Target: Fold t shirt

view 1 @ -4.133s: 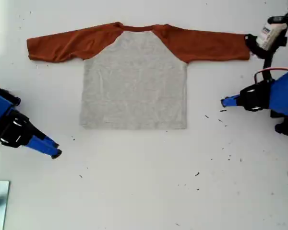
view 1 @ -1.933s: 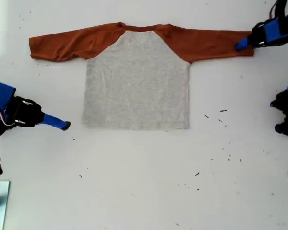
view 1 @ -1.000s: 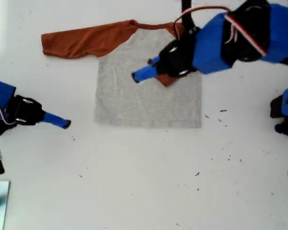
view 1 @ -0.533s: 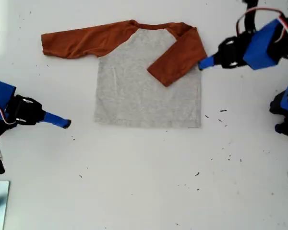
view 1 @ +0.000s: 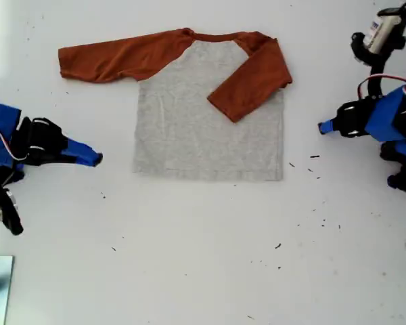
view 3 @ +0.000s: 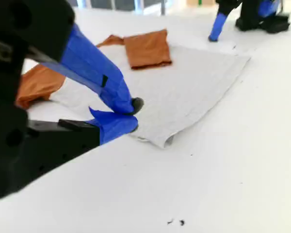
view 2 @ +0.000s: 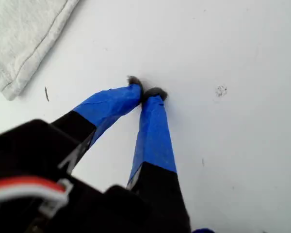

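Shirt [view 1: 208, 128] lies flat on the white table [view 1: 203, 257] toward the far side in the exterior view, its right orange sleeve [view 1: 252, 81] folded across the grey body and the left sleeve [view 1: 115, 57] stretched out. My first gripper [view 1: 323, 127], closed and empty, rests on the table right of the shirt. My second gripper [view 1: 95, 159], closed and empty, sits left of its hem.

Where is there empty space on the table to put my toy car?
The big bare stretch of table below the shirt's bottom edge in the exterior view is free. It's crowded at that view's left and right, where my second hand and first hand sit.
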